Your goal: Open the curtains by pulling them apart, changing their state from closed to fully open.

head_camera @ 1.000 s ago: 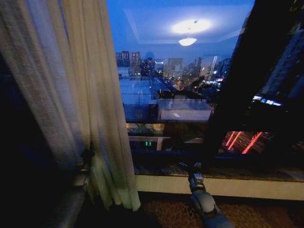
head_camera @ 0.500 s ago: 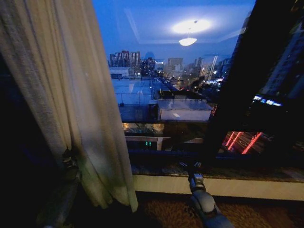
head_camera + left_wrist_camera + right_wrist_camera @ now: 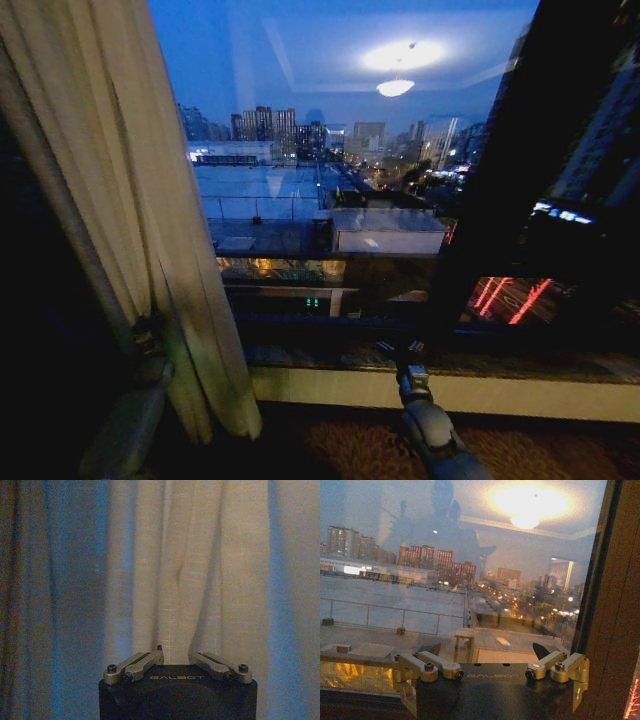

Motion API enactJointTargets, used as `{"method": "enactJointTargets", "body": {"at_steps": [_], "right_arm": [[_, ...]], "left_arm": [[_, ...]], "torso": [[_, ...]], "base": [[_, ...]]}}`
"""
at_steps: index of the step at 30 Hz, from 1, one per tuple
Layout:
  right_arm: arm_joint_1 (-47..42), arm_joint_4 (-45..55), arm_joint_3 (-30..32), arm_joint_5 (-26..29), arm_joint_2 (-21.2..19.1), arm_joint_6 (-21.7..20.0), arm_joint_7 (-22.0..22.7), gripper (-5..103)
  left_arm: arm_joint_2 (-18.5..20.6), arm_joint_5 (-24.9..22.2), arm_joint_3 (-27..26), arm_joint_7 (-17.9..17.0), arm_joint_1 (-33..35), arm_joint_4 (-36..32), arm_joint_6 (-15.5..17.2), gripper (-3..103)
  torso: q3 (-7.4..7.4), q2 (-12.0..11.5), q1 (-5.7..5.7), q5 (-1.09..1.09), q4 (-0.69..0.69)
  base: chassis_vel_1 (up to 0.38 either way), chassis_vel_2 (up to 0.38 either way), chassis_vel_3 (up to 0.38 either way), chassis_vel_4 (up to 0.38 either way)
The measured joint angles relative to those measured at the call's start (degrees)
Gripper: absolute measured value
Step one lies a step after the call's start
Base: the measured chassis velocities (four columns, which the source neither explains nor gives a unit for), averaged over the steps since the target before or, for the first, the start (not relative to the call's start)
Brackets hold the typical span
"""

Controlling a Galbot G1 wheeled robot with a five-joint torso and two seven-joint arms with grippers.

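Along the left side of the head view, the curtains point(image 3: 130, 230) hang bunched, long axis running top to bottom and leaning slightly rightward toward the hem, their top cut off by the frame. Low at the left, the left gripper point(image 3: 176, 656) pinches a pleat. At bottom centre, the right gripper point(image 3: 490, 652) is spread wide before the window glass point(image 3: 330, 200).

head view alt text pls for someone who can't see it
A sheer cream curtain is bunched at the left of a dusk city window, with the left gripper at its lower folds. The right gripper sits low by the window sill, holding nothing.
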Motion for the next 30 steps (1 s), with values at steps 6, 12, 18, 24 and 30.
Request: {"method": "enactJointTargets", "body": {"at_steps": [6,12,18,24,30], "right_arm": [[0.0,0.0,0.0,0.0,0.0,0.0,0.0,100],[0.0,0.0,0.0,0.0,0.0,0.0,0.0,100],[0.0,0.0,0.0,0.0,0.0,0.0,0.0,100],[0.0,0.0,0.0,0.0,0.0,0.0,0.0,100],[0.0,0.0,0.0,0.0,0.0,0.0,0.0,100]], "left_arm": [[1.4,0.2,-1.2,-1.4,-0.5,0.1,1.2,0],[2.6,2.0,-3.4,-3.5,-1.2,2.4,2.1,0],[3.3,2.6,-3.7,-3.3,-0.4,2.8,1.0,0],[0.0,-1.3,-1.3,3.8,6.1,-11.3,1.8,7],[-3.2,-2.7,-1.3,11.0,12.4,-21.9,1.6,24]], "torso": [[0.00,0.0,0.00,0.00,0.00],[0.00,0.0,0.00,0.00,-0.01],[-0.01,0.0,0.00,0.01,0.01],[-0.01,0.0,0.00,0.01,-0.03],[-0.01,0.0,0.00,0.02,-0.01]], "base": [[0.000,0.000,0.000,0.000],[0.000,0.000,0.000,0.000],[0.000,0.000,0.000,0.000],[0.000,0.000,0.000,0.000],[0.000,0.000,0.000,0.000]]}}
